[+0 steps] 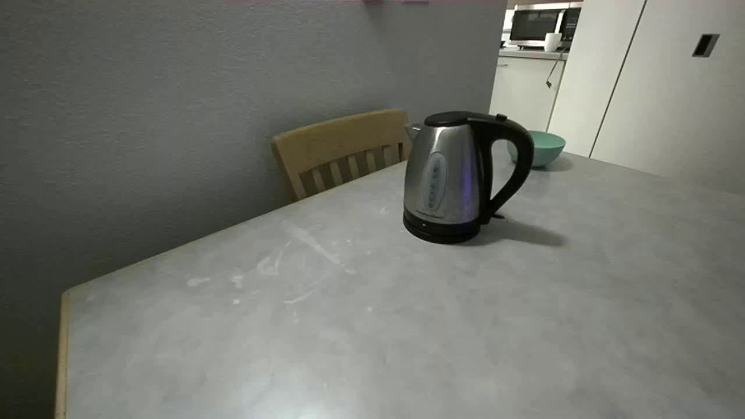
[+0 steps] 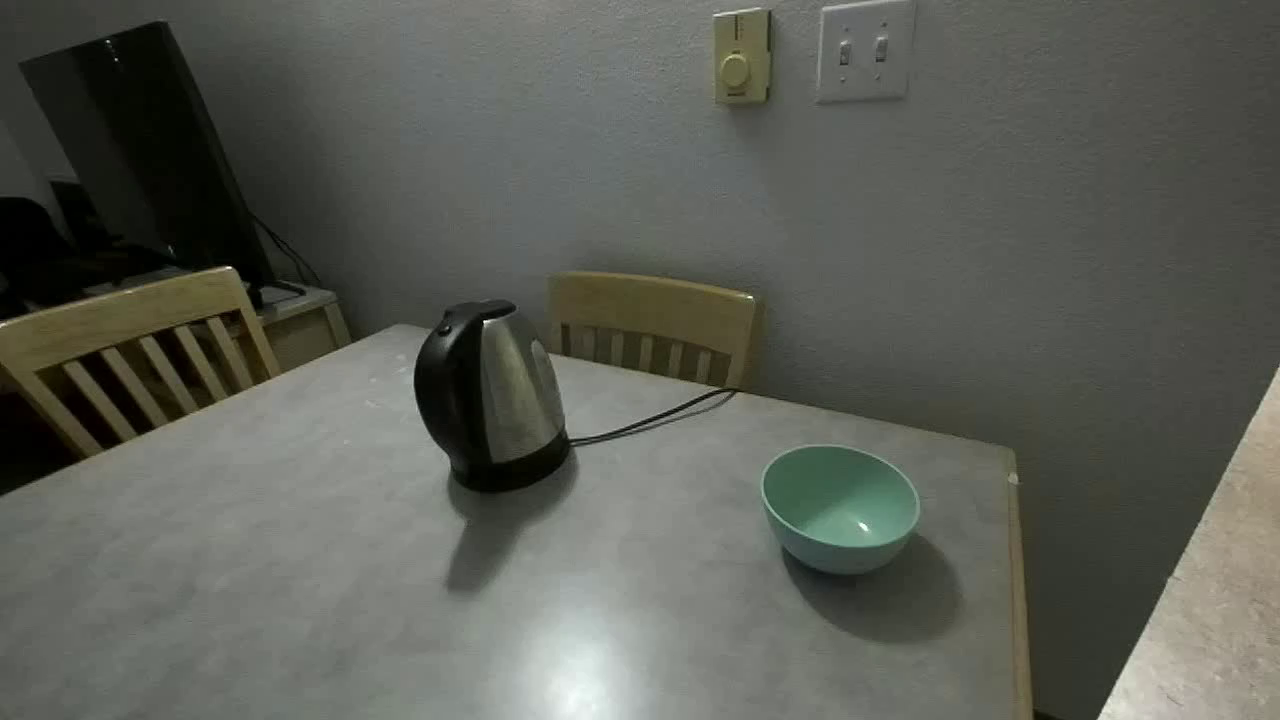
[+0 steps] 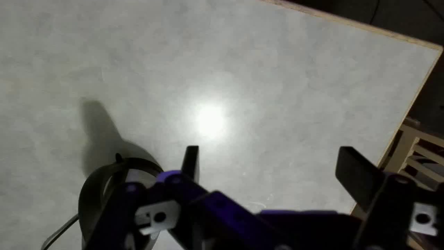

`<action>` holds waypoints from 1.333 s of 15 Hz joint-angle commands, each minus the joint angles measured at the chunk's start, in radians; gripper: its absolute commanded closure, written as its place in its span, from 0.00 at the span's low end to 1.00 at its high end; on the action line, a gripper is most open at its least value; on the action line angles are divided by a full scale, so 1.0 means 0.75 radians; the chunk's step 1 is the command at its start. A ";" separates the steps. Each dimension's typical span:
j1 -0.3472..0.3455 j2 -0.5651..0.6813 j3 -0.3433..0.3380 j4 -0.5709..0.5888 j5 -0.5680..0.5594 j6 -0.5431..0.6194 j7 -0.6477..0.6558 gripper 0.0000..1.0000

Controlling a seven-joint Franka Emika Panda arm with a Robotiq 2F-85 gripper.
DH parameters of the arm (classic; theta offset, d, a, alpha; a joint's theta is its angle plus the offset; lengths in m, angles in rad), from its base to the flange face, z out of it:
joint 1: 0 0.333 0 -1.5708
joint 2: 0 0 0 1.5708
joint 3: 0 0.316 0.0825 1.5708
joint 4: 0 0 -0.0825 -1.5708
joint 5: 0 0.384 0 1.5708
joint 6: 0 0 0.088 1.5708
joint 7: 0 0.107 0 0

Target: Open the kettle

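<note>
Working from the wrist view, I have the kettle [image 3: 91, 205] at lower left on the table [image 3: 284, 80]; just right of it hangs my gripper [image 3: 269, 161], jaws spread wide; misjudging height as I swing across could clip the handle [image 1: 526, 152] and topple it.

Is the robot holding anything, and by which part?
Nothing is held: the tool is open in the wrist view, and the kettle stands ungripped on the table.

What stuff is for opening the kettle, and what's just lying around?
For the job:
- kettle
- its lid
- tool

Just around:
- bowl
- chairs
- cup
- microwave
- screen
</note>
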 commanded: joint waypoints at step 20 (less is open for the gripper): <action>-0.175 0.287 -0.037 0.090 -0.042 0.799 0.127 0.00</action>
